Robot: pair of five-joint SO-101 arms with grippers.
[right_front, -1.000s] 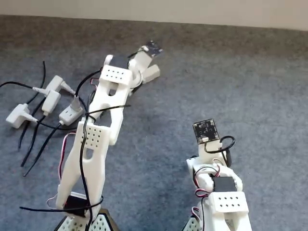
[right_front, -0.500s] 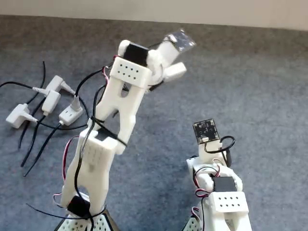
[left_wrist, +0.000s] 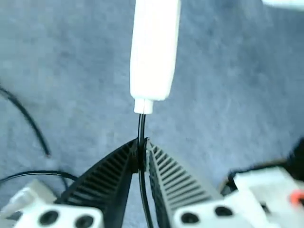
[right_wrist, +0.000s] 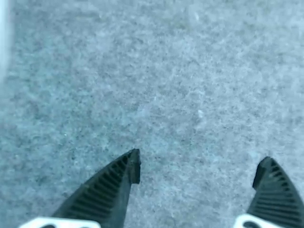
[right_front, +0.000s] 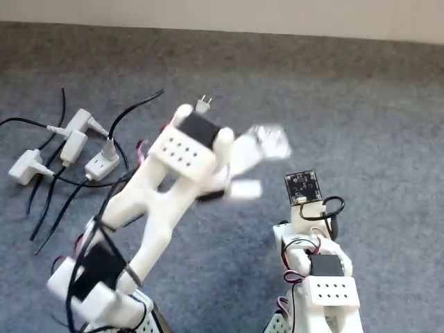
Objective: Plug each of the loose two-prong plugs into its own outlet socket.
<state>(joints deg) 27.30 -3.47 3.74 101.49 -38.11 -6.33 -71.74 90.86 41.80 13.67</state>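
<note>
white connector cropped, left hand blurred

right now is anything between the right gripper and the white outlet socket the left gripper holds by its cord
Nothing visible. The right gripper is open over bare carpet. The left gripper is shut on the black cord, with the white outlet socket just past its fingertips and carpet beyond.

The grey table is overlooked steeply from above, the left arm and right arm entering from six o'clock. The same surface is viewed closely, downward, past the left gripper and right gripper.
</note>
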